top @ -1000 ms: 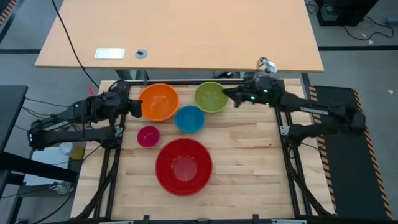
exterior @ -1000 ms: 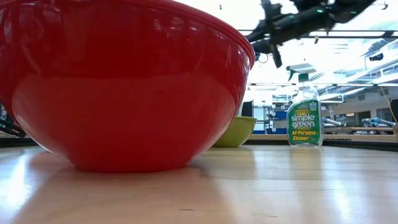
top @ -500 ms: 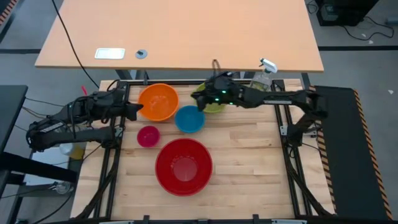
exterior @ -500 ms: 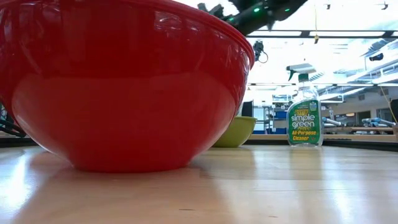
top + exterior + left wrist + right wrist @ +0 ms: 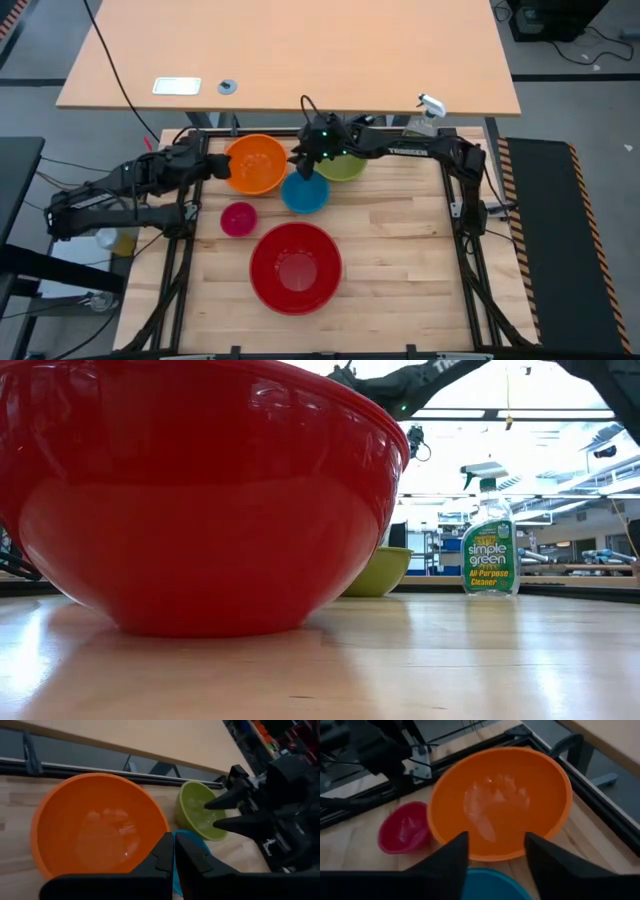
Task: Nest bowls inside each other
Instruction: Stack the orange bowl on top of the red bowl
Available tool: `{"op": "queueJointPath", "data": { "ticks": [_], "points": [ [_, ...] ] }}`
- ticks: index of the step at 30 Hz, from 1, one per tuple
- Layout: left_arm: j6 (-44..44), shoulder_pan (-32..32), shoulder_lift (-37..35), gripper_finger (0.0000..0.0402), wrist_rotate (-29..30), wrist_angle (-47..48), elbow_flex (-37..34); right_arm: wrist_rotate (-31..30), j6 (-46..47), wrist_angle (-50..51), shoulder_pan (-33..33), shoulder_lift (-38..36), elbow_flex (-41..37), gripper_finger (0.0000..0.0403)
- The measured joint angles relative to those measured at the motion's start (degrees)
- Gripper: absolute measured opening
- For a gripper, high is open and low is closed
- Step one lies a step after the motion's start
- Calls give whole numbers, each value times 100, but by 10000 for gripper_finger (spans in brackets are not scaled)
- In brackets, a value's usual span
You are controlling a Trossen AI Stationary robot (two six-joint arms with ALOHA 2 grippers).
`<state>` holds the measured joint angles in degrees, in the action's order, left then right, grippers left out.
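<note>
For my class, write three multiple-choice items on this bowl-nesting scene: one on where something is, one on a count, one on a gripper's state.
1. Where does the right gripper hover?
A. Between the orange bowl, blue bowl and green bowl
B. Over the red bowl
C. Beside the spray bottle

2. How many bowls stand on the table?
A. Three
B. Four
C. Five

3. How do the left gripper's fingers stand?
A. Wide apart
B. Shut, holding nothing
C. Clamped on the pink bowl

Answers:
1 A: the high view shows it at the blue bowl's far rim, among those three.
2 C: red, orange, green, blue and pink all stand apart.
3 B: its wrist view shows the fingers together and empty.
</note>
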<state>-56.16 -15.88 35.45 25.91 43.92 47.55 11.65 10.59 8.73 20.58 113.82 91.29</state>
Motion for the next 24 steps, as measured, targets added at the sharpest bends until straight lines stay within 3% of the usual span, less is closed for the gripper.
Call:
{"op": "queueJointPath", "data": {
  "ticks": [5, 9, 17, 24],
  "points": [
    [2, 0, 220, 21, 69, 1, -4, 39, 282, 231, 99, 404, 159, 295],
    [24, 0, 288, 21, 87, 4, -9, 20, 297, 350, 109, 645, 286, 324],
    [186, 0, 268, 20, 87, 38, -9, -194, 619, 416, 89, 1193, 994, 301],
    [415, 0, 279, 21, -56, 47, -9, -438, 503, 1114, 83, 1743, 1868, 270]
  ]
}}
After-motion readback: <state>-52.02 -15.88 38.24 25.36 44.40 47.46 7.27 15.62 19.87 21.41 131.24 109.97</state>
